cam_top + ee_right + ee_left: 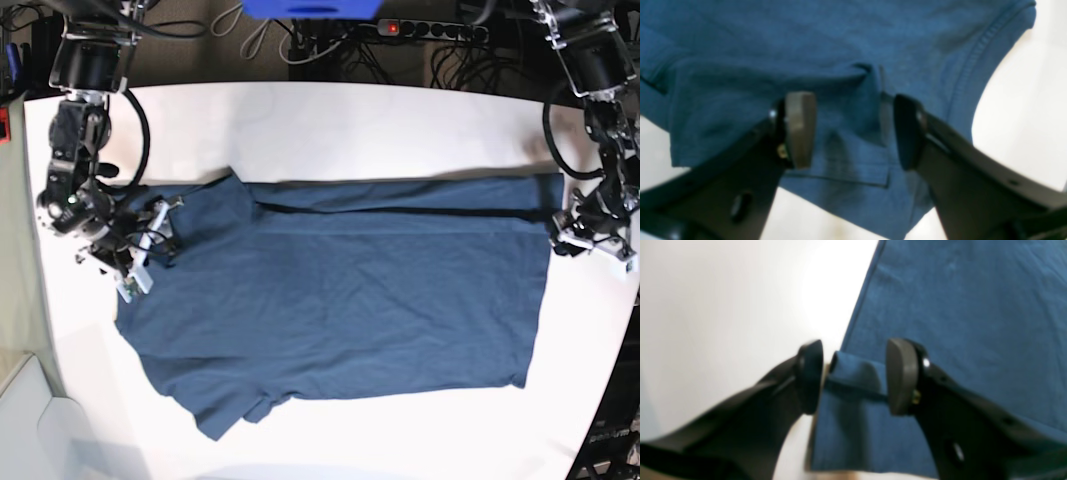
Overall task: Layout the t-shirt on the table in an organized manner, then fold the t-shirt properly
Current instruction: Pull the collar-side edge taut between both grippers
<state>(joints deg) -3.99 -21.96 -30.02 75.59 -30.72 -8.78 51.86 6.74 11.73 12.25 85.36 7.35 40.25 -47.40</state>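
Left wrist view: the left gripper (854, 376) has its jaws apart, a raised corner of the wrinkly dark navy-blue cotton t-shirt (957, 323) between them, apparently released.

Right wrist view: the right gripper (853, 128) is spread wide over a puckered fold.

Base view: the shirt lies across the smooth white curved-edged table (380, 120), upper long edge folded over at twelve o'clock; further folds probably remain.

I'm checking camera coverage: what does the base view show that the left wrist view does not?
Only the base view shows the whole t-shirt spread flat, with both arms and the right end effector at its sleeve end. Only the left wrist view shows the left end effector open around a raised fold at the shirt's edge. Both show navy fabric on the white table.
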